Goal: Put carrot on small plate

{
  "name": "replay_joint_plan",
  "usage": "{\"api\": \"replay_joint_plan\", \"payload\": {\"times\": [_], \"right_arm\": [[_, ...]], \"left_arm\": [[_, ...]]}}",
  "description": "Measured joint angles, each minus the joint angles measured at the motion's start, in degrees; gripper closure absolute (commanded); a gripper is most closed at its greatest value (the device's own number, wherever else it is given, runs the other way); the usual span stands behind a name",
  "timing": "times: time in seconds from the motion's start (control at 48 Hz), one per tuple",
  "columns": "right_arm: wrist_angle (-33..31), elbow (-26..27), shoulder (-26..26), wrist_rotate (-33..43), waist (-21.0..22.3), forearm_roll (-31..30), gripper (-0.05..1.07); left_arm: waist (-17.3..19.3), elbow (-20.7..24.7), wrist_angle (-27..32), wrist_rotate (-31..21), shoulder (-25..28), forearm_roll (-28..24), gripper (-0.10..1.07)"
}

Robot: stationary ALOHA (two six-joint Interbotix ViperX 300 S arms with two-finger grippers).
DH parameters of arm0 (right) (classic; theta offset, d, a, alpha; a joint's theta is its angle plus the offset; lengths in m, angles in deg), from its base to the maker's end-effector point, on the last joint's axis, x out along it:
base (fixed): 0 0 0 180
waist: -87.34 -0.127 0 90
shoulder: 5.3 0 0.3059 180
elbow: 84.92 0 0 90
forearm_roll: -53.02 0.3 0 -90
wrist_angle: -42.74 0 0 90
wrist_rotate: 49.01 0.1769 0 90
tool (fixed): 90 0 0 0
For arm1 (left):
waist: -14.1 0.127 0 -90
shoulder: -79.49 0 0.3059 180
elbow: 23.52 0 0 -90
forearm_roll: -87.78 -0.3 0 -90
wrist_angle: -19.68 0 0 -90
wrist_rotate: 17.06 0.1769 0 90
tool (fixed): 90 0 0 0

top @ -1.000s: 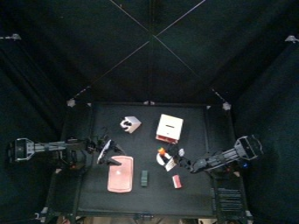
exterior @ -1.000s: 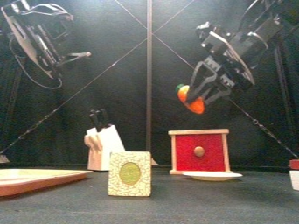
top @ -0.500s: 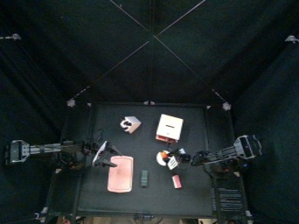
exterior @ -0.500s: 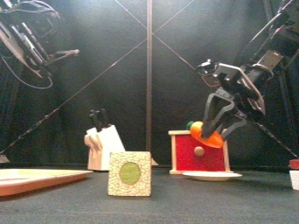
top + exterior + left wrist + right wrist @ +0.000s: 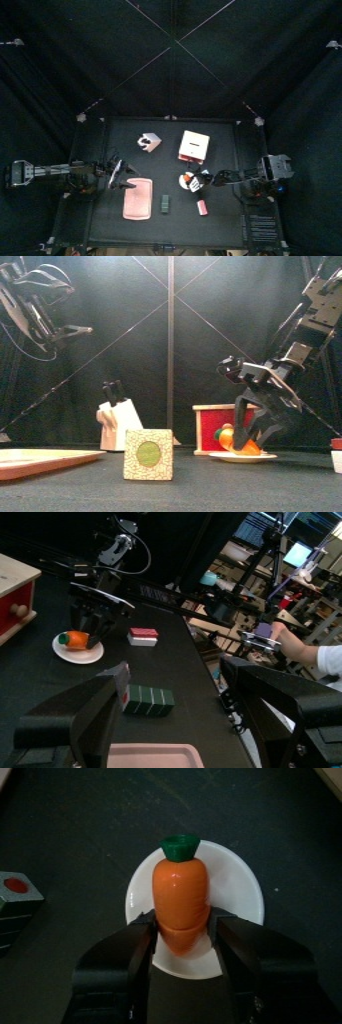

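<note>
Down from mid-air a second ago, the right end effector (image 5: 257,434) now stands low over the small plate (image 5: 243,456), and the carrot (image 5: 226,438) that hung high above the table then lies on that plate now. From the right wrist, the carrot (image 5: 182,890) rests on the white dish (image 5: 242,886) with its green top pointing away from the end effector (image 5: 183,940), its narrow end between the two jaws. The jaws stand spread wider than the carrot (whether they still touch its sides cannot be told). The red-fronted box (image 5: 215,426) stands just behind the right end effector in the front view, and a small red block (image 5: 203,207) lies on the table (image 5: 234,135) near it. The left end effector (image 5: 174,717) hangs with its jaws wide apart and nothing between them; a dark green block (image 5: 148,699) lies just ahead of it, and the pink tray (image 5: 138,203), holding nothing, lies just beside it
</note>
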Motion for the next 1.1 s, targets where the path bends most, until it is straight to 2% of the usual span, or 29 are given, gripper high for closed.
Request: {"api": "replay_joint_plan", "payload": {"times": [0.125, 0.229, 0.583, 0.708, 0.896, 1.104], "right_arm": [[0.00, 0.26, 0.00, 0.00, 0.00, -0.09, 0.08], [0.00, 0.35, 0.00, 0.00, -0.09, -0.09, 0.05], [-0.09, 0.35, -2.72, 0.09, -0.09, 0.26, 0.05], [0.70, 0.70, -3.52, 0.09, -0.09, 2.37, 0.05], [6.50, 2.64, -4.92, 0.18, -0.62, 6.50, 0.05], [17.14, 5.89, -7.47, -0.26, -3.60, 7.73, 0.05]], "left_arm": [[0.00, 0.00, 0.09, 0.00, 0.00, 0.00, -0.05], [0.00, 0.00, 0.00, -0.09, 0.00, 0.00, -0.05], [0.00, -0.26, 0.09, -0.09, 0.00, 0.00, -0.05], [-0.09, -0.35, 0.09, 0.00, 0.00, 0.00, -0.05], [0.00, -0.35, 0.09, -0.09, 0.00, 0.00, -0.05], [0.00, -0.53, 0.09, 0.00, 0.00, 0.00, -0.05]]}}
